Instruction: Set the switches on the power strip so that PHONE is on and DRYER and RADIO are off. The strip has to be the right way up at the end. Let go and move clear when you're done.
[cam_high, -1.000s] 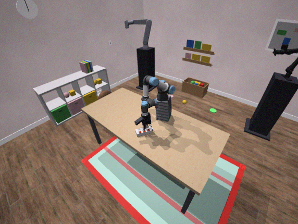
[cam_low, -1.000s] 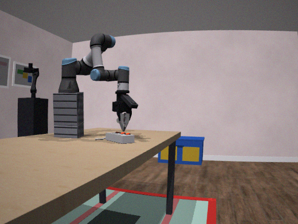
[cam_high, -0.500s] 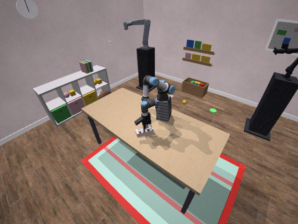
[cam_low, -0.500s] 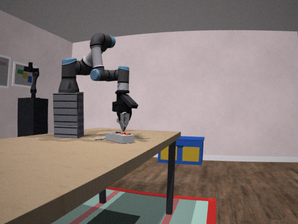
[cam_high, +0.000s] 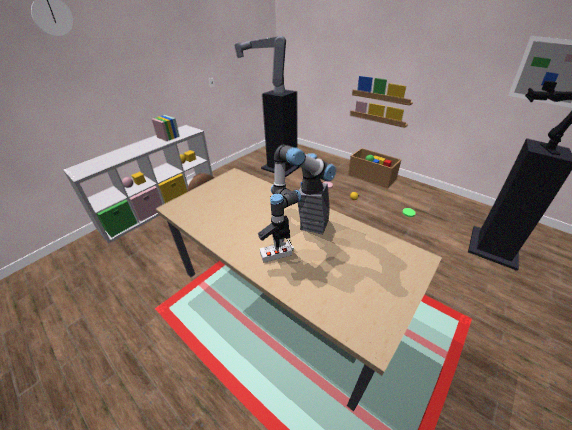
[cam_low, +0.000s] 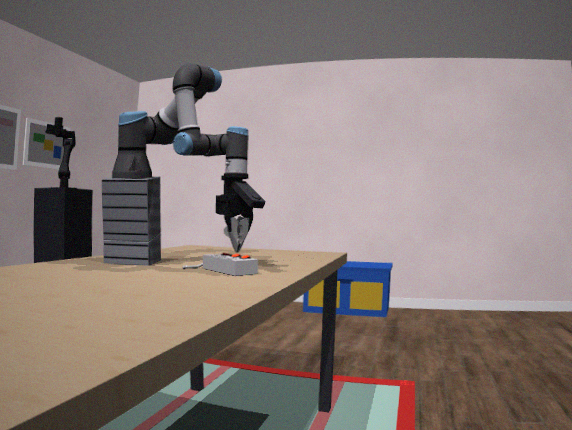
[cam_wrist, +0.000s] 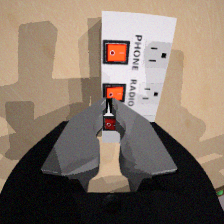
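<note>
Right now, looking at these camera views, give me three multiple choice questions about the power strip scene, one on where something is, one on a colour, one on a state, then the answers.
1. Where does the power strip lie?
A. on the wooden table
B. on the striped rug
C. on the white shelf unit

2. What colour are the rocker switches beside the PHONE and RADIO labels?
A. green
B. orange-red
C. blue

3. How do the gripper's jaws stand?
A. wide open
B. shut on the strip's cord
C. shut, holding nothing

Answers:
1. A: the exterior view shows the strip flat on the table, near its far edge.
2. B: the wrist view shows the PHONE switch and the RADIO switch both orange-red.
3. C: the gripper has its fingertips together, pointing down over the strip, with nothing between them.
</note>
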